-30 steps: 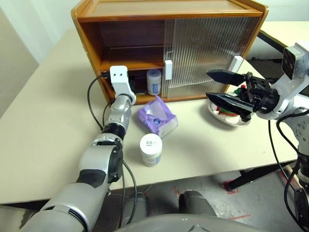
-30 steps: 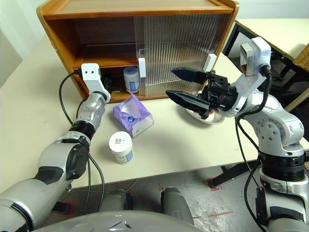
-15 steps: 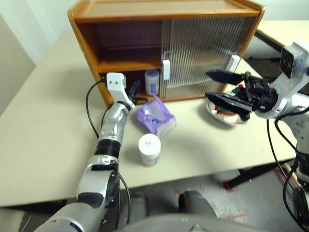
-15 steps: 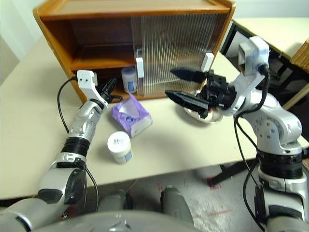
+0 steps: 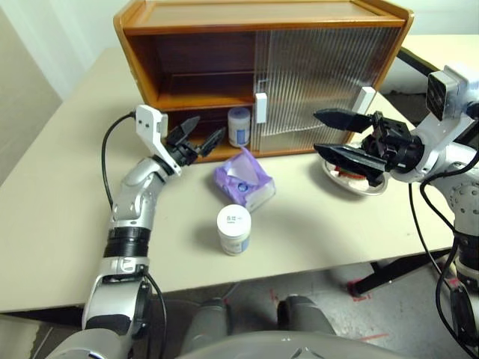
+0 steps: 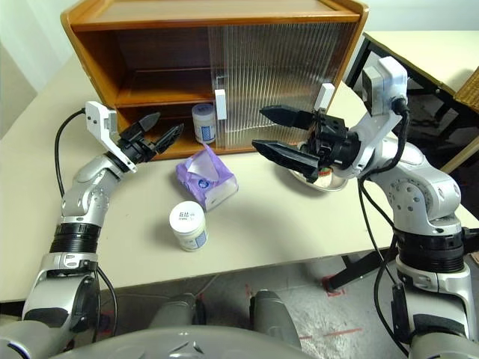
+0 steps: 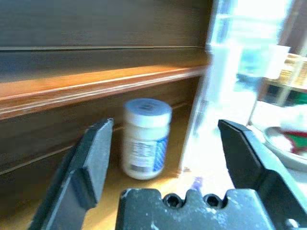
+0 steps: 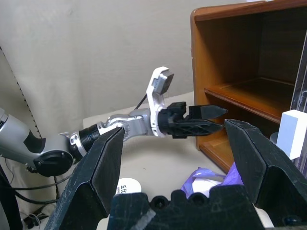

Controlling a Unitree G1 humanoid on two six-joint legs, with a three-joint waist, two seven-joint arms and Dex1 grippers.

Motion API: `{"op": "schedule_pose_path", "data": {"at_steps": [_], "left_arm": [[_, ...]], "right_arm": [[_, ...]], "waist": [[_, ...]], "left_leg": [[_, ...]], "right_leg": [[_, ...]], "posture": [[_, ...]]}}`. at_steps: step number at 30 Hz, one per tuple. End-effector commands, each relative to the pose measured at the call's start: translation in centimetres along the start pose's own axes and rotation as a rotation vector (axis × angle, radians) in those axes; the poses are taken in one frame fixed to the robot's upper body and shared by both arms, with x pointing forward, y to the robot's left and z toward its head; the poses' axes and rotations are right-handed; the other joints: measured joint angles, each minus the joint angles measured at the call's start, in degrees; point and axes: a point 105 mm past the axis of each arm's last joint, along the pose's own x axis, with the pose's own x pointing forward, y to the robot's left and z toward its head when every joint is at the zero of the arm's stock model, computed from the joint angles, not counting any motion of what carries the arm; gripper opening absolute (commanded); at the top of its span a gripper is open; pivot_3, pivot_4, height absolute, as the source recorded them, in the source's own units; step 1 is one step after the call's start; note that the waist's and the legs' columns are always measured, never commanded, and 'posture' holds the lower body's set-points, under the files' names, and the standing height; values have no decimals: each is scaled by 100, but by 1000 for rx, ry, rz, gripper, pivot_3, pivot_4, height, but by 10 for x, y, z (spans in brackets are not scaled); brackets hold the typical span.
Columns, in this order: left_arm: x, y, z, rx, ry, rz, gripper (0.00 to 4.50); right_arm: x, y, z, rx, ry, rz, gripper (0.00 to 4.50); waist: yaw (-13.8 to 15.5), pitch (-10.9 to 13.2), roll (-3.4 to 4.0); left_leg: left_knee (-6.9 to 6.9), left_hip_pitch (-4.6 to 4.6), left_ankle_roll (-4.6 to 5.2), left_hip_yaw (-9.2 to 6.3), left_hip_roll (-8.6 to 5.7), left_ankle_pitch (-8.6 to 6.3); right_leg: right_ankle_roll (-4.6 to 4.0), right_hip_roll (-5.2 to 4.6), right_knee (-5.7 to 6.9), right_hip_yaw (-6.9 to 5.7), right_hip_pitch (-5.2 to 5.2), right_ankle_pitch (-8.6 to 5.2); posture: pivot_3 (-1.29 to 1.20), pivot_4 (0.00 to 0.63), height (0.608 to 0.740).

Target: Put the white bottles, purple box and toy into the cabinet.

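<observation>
1. Cabinet [image 5: 187, 26], orange-brown wood with one inner shelf and ribbed translucent sliding doors: left half open. One squat white plastic bottle [image 5: 239, 126] with a bluish label stands on its floor, just beside the door edge.
2. Left claw [image 5: 196, 139]: black fingers spread wide, empty, poised at the cabinet mouth, apart from that bottle (placement judged complete).
3. Second white bottle [image 5: 233, 229]: upright on the cream table [image 5: 60, 194], near its front edge.
4. Purple box [image 5: 244, 179], lavender card with torn flap: on the table between cabinet and second bottle.
5. Toy [image 5: 358, 170], plush in red and green: lying in a shallow steel dish [image 5: 374, 188] beyond the right claw [image 5: 336, 136], which is fully open and empty.
6. Next move, by judgement: lower the left claw over the second bottle or box, then close.
</observation>
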Motion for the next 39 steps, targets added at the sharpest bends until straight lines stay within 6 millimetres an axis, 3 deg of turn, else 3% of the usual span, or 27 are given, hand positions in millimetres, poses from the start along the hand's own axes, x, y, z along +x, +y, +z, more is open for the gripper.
{"op": "schedule_pose_path", "data": {"at_steps": [1,9,19,30,39], "left_arm": [[-19,-8,0,-3,27,-119,4478],[-68,-7,1,42,52,-285,4478],[-110,-48,-31,21,193,-588,4478],[-123,-67,-58,12,272,-759,4478],[-116,-72,-78,49,269,-814,4478]], "right_arm": [[1,0,3,-22,-6,5,4500],[2,0,4,-21,-5,14,4500],[3,-3,7,-25,7,34,4500],[2,-2,9,-30,17,37,4500],[1,-1,10,-38,21,34,4500]], "waist": [[-4,0,0],[48,0,3],[69,1,12],[62,-1,39],[58,1,46]], "left_leg": [[0,1,0,0,2,0],[0,0,-4,5,12,-2],[0,-2,-24,9,37,-14],[0,-6,-24,10,48,-14],[0,-8,-23,11,49,-14]], "right_leg": [[-1,0,0,0,0,-1],[-11,-3,0,-6,-3,-8],[-31,-6,-1,-22,-5,-19],[-33,-1,0,-33,-7,-24],[-21,-3,0,-35,-9,-31]], "posture": [[11,0,740],[23,0,740],[35,0,740],[16,0,740],[-4,0,740]]}}
